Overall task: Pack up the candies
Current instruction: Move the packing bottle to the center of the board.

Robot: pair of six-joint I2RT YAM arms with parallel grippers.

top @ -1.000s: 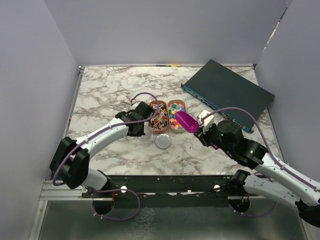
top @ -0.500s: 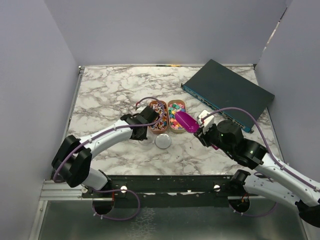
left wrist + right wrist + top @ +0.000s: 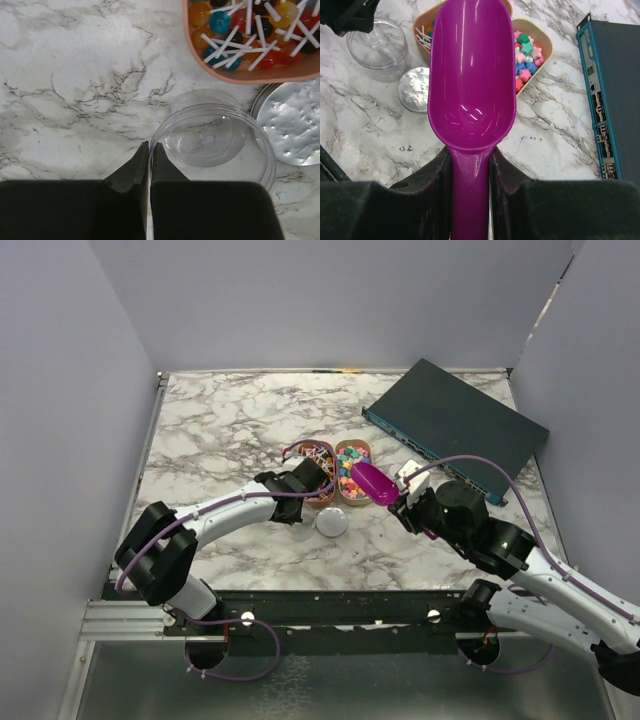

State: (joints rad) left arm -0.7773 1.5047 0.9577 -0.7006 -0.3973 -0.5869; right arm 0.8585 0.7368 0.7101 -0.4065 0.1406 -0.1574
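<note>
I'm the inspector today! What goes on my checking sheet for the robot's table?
Surface: marble table, white with grey veins.
Job's things: star-shaped candies in the right tray; purple scoop empty, held over the trays; clear jar empty and open; silver lid flat beside it.
Clutter: lollipops in the left tray; dark network switch at the far right.
Grippers: left gripper shut on the jar's rim; right gripper shut on the scoop's handle.
Cables: purple cable on each arm; the left one loops by the lollipop tray.
Surroundings: grey walls.
</note>
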